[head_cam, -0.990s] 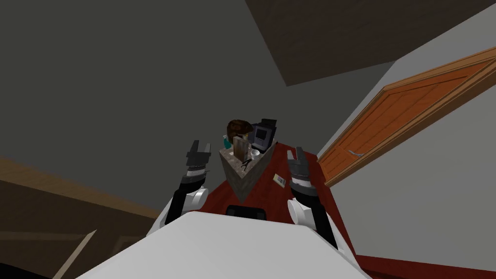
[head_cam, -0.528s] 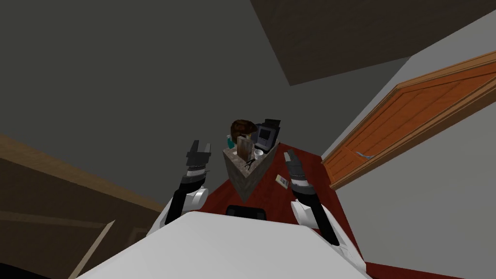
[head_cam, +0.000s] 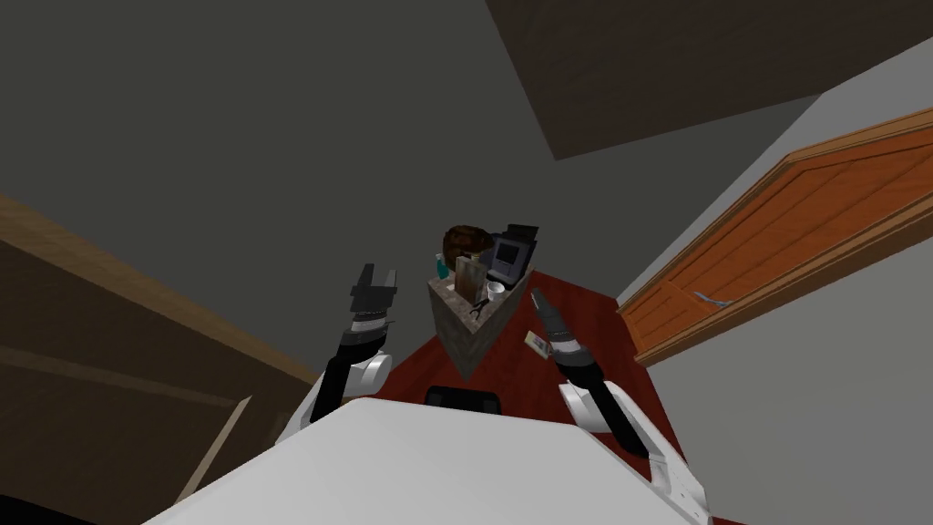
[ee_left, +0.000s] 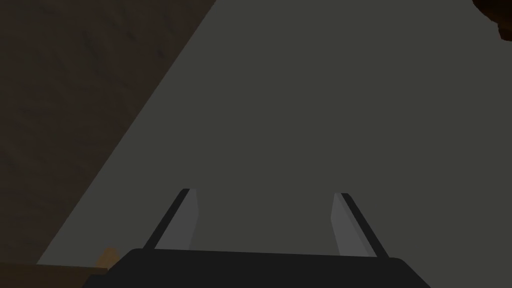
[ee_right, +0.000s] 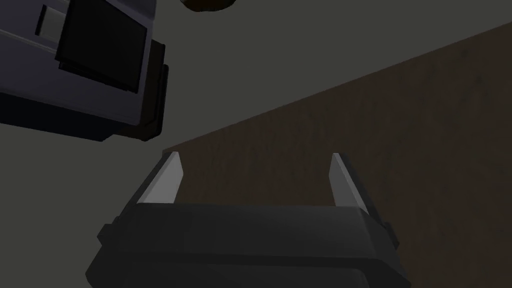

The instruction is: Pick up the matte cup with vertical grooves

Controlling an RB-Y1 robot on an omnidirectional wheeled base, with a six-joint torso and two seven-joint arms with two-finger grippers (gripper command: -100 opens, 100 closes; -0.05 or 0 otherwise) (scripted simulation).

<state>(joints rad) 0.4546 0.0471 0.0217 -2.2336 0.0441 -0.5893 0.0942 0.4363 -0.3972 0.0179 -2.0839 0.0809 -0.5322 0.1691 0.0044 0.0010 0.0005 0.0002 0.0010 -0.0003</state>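
Cup: one white cup (head_cam: pixel 495 291) is seen on the counter (head_cam: pixel 460 342), about midway along the counter's right side, just in front of the dark appliance (head_cam: pixel 512 253).
Cup axis: the long axis appears to stand upright off the counter top, with the mouth turned up. The slant shared by the whole head view is the camera's.
Hard to make out: the cup's grooves and finish are too small to be told. A small dark item (head_cam: pixel 476 310) lying on the counter just nearer than the cup cannot be identified.
Cut off: in the right wrist view the appliance is cropped by the picture's edge, as is the brown rounded thing (head_cam: pixel 466 242).
Counted on the counter: one cup, one appliance, one wooden block (head_cam: pixel 469 273), one teal bottle (head_cam: pixel 443 267), one brown rounded thing, one small dark item.
Left gripper (head_cam: pixel 375 278): raised off the counter's left side, well apart from the cup. Its fingers are spread about a third of its wrist view's width, and nothing is held.
Right gripper (head_cam: pixel 538 303): held off the counter's right side, near the cup but apart from it. The fingers are parted wide with nothing between them, and the appliance is seen beyond them.
Beside the counter: a red surface (head_cam: pixel 510 360) on the right carries one small pale flat item (head_cam: pixel 538 342). One orange door (head_cam: pixel 774 246) is seen farther right.
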